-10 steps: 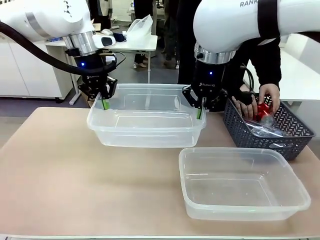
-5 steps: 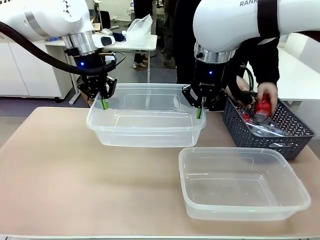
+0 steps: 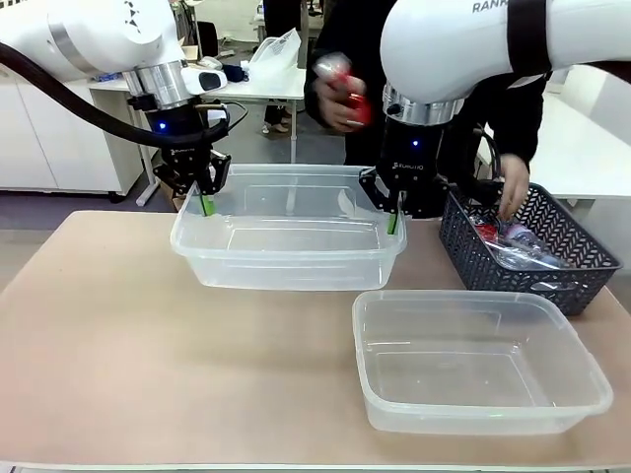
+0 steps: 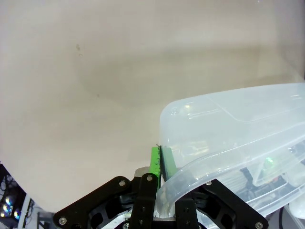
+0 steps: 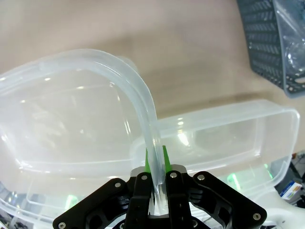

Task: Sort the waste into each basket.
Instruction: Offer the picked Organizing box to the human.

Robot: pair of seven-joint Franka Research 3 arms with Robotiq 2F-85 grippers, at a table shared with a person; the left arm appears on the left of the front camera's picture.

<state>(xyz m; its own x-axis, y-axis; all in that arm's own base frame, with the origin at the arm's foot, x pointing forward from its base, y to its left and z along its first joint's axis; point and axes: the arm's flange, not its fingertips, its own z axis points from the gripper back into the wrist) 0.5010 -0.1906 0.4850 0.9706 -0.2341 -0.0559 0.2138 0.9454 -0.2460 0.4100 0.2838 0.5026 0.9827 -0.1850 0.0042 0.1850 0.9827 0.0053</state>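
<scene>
Both arms on one container. My left gripper (image 3: 205, 203) is clenched on the left end of the rim of the far tub (image 3: 286, 258), green pads pinching the rolled edge. My right gripper (image 3: 393, 219) is clenched on the right end of the same rim; in the right wrist view the rim runs straight down between my fingers.

The far tub hangs level between the two grips, over the far middle of the table (image 3: 148, 365). Nothing inside it.

The near tub (image 3: 592, 379) stands on the table at the near right, apart from the far tub. Also nothing inside.

The dark grey basket (image 3: 577, 286) is at the far right, just beside my right gripper. A clear bottle (image 3: 523, 254) lies in it.

One hand of the person (image 3: 333, 99) holds a clear bottle with a red wrap (image 3: 358, 106) high up, above the far edge of the far tub and left of my right arm. The person's other hand (image 3: 513, 185) reaches down into the dark grey basket.
</scene>
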